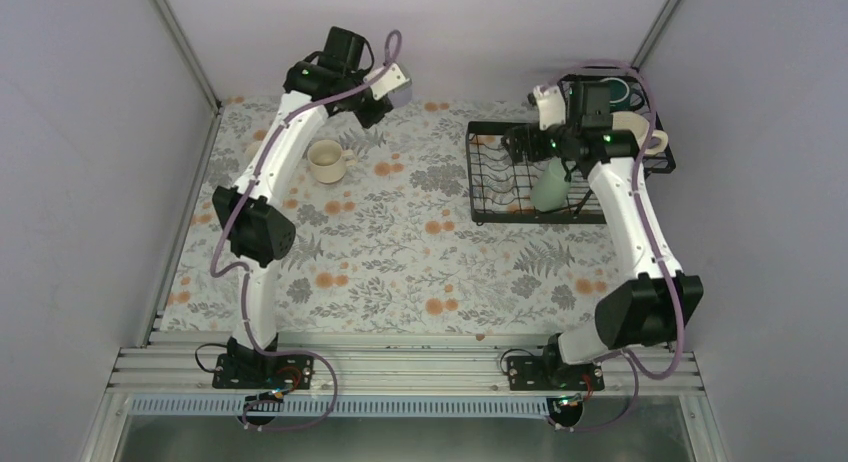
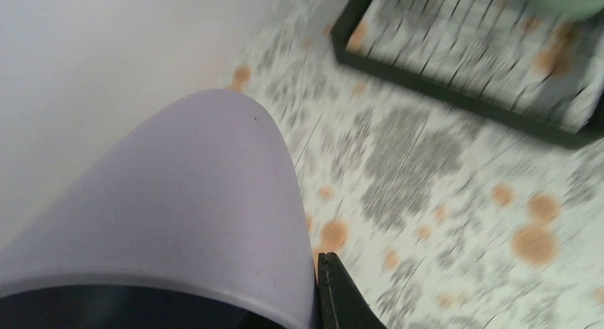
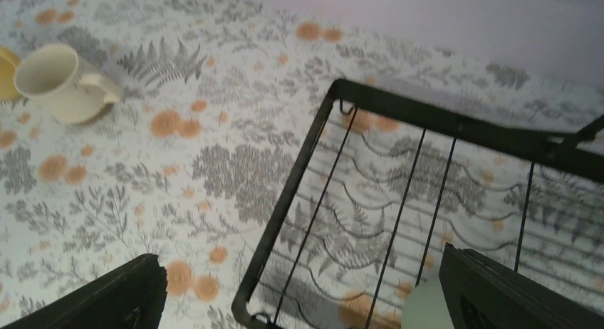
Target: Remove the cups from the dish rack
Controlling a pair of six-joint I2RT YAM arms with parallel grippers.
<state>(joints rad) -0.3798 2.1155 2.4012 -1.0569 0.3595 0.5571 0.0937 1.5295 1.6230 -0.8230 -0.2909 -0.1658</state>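
Note:
My left gripper (image 1: 388,90) is shut on a lavender tumbler (image 1: 400,84) and holds it up near the far wall. In the left wrist view the tumbler (image 2: 192,208) fills the lower left, with one finger (image 2: 342,297) against its side. My right gripper (image 1: 518,142) is open and empty, hovering over the left end of the black dish rack (image 1: 485,217). Its fingers (image 3: 121,293) straddle the rack's corner (image 3: 285,201). A mint-green tumbler (image 1: 550,185) stands in the rack, just beside my right finger (image 3: 424,307). A dark green mug (image 1: 622,92) and a cream mug (image 1: 652,142) sit in the raised basket.
Another cream mug (image 1: 328,160) stands on the flowered tablecloth left of centre, also in the right wrist view (image 3: 60,83). A yellow cup edge (image 3: 6,72) shows just left of it. Grey walls close in the table at the back and both sides.

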